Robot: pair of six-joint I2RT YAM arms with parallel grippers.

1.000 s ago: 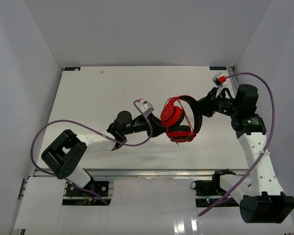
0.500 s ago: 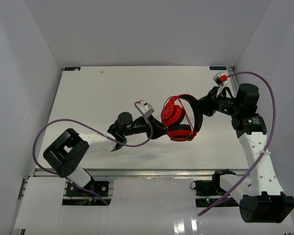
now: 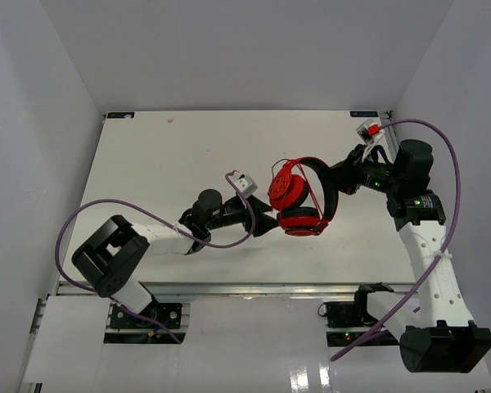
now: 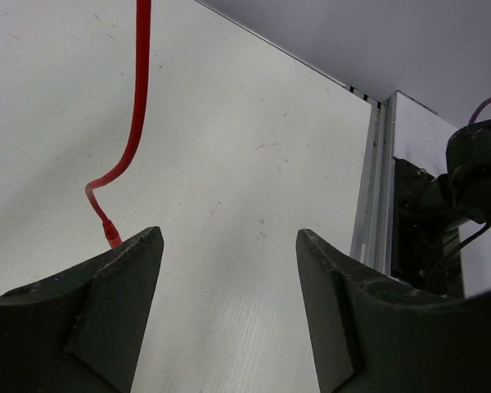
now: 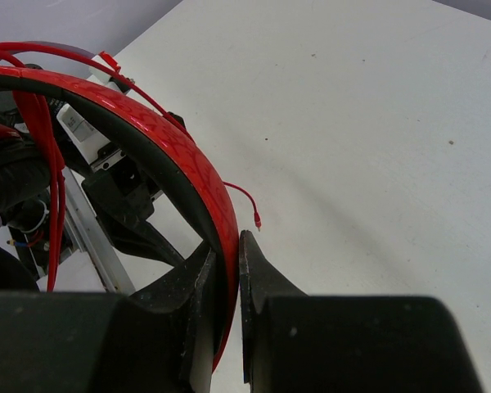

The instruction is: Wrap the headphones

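Note:
The red headphones (image 3: pixel 295 195) hang above the middle of the table, with thin red cable looped around the headband and earcups. My right gripper (image 3: pixel 340 182) is shut on the red headband (image 5: pixel 147 131), which runs between its jaws (image 5: pixel 227 246). Turns of cable (image 5: pixel 45 164) lie to the left of it, and the cable's plug end (image 5: pixel 256 219) dangles free. My left gripper (image 3: pixel 268 223) sits just left of the lower earcup, open, with nothing between its fingers (image 4: pixel 229 246). A loose stretch of red cable (image 4: pixel 137 115) hangs beside its left finger.
Purple robot cables loop beside each arm (image 3: pixel 229 233) (image 3: pixel 450 164). The white table (image 3: pixel 164 155) is boxed in by grey walls on three sides. A metal rail (image 4: pixel 376 180) marks the table's near edge, and the right arm's base (image 4: pixel 466 188) stands beyond it.
My left gripper has opened and moved down a little, beside the lower earcup. The headphones have shifted slightly up in the right gripper's hold.

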